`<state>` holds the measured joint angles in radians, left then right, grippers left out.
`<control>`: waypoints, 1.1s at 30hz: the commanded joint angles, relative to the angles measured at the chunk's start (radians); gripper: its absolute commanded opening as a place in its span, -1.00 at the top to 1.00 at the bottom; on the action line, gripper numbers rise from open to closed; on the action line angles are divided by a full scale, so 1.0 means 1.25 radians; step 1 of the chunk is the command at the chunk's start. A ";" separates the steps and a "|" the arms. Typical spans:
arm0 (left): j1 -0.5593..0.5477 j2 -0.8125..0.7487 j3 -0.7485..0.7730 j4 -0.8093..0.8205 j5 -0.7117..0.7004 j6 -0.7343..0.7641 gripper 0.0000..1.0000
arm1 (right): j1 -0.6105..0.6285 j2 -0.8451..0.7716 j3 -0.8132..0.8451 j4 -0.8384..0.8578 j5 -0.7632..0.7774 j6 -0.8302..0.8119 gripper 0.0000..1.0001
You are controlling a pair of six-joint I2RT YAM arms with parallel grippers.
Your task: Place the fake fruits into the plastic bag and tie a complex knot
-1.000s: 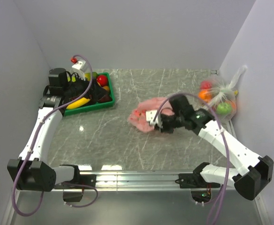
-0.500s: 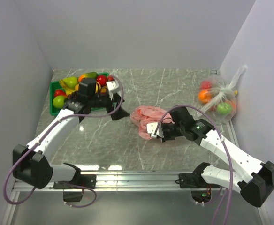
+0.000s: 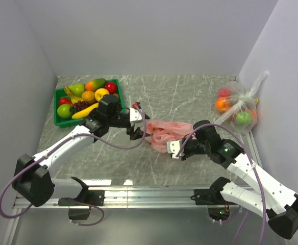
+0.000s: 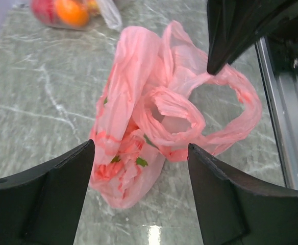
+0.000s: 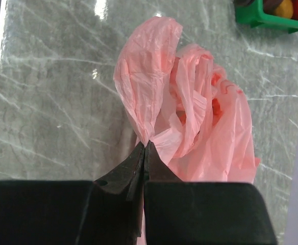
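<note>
The pink plastic bag (image 3: 163,132) lies crumpled on the table's middle, its handle loops open in the left wrist view (image 4: 154,112). My right gripper (image 3: 174,148) is shut on a fold of the bag's edge (image 5: 145,144) at its near right side. My left gripper (image 3: 141,127) is open and empty at the bag's left end, its jaws straddling the bag (image 4: 140,148) just above it. The fake fruits (image 3: 85,96) lie in a green tray (image 3: 56,107) at the back left: red, yellow, orange, green, grapes, a banana. No knot shows.
A clear bag of fruits (image 3: 237,106) with a white tufted top sits at the back right by the wall, also in the left wrist view (image 4: 67,11). The tray's corner shows in the right wrist view (image 5: 264,19). A metal rail runs along the near edge.
My left arm has swung from the tray across to the bag's left end, gripper open. My right gripper has drawn the bag's edge a little toward the near right.
</note>
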<state>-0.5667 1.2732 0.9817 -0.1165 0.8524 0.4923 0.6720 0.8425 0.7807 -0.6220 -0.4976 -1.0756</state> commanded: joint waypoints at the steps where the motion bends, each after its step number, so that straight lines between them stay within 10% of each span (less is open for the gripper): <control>1: -0.037 0.031 0.022 -0.007 0.027 0.124 -0.56 | 0.006 -0.030 -0.019 0.036 -0.008 -0.030 1.00; 19: -0.149 0.126 -0.007 -0.049 0.004 0.453 -0.17 | 0.005 -0.076 -0.047 0.023 -0.029 -0.056 1.00; 29: -0.150 0.194 0.097 -0.053 -0.055 0.402 0.92 | 0.005 -0.117 -0.065 -0.015 -0.024 -0.105 1.00; 33: -0.110 0.180 0.141 -0.010 -0.050 0.234 0.99 | 0.004 -0.138 -0.094 -0.031 0.004 -0.136 1.00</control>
<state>-0.7387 1.5246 1.0855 -0.1936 0.7872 0.9371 0.6720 0.6975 0.6907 -0.6346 -0.5129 -1.1965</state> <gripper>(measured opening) 0.014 0.005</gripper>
